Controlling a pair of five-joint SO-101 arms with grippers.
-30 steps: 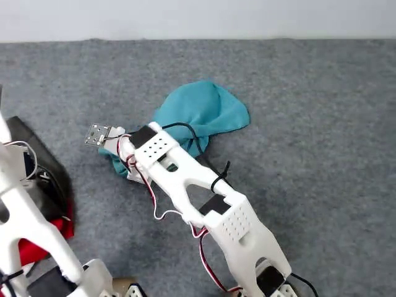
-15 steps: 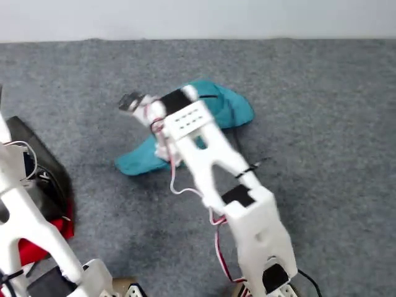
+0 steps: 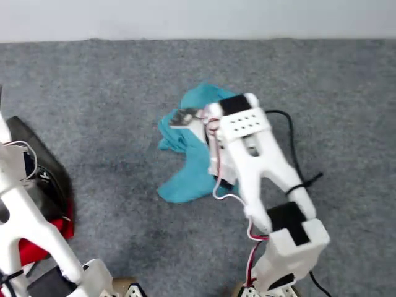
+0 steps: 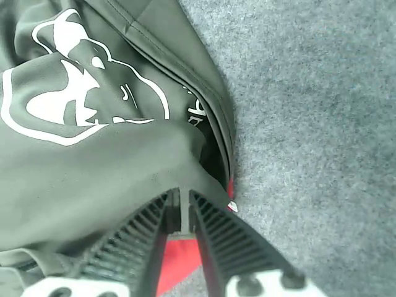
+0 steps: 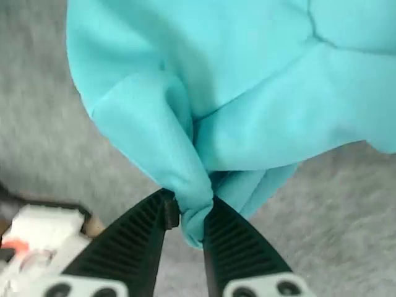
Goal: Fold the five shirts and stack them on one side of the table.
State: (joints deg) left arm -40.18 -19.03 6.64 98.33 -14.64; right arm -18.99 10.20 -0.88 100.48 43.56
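Observation:
A teal shirt (image 3: pixel 189 176) lies bunched at the middle of the grey table, one fold raised. My right gripper (image 3: pixel 180 117) is above its near right end, shut on that fold; the right wrist view shows the teal shirt (image 5: pixel 247 93) hanging from the right gripper (image 5: pixel 187 216). At the left edge a black shirt (image 3: pixel 44 166) with white print lies on a red shirt (image 3: pixel 28 249). My left gripper (image 4: pixel 180 199) is shut, its tips held above the black shirt (image 4: pixel 93 154), with the red shirt (image 4: pixel 179 265) showing beneath.
The grey felt table (image 3: pixel 334 111) stretches open to the right and along the back, ending at a white wall (image 3: pixel 198 18). The left arm (image 3: pixel 25 223) stands over the shirt pile at the near left.
The right arm has swung to the right with the teal shirt pinched in it, dragging the cloth from the left of centre toward the middle. The left arm has not moved.

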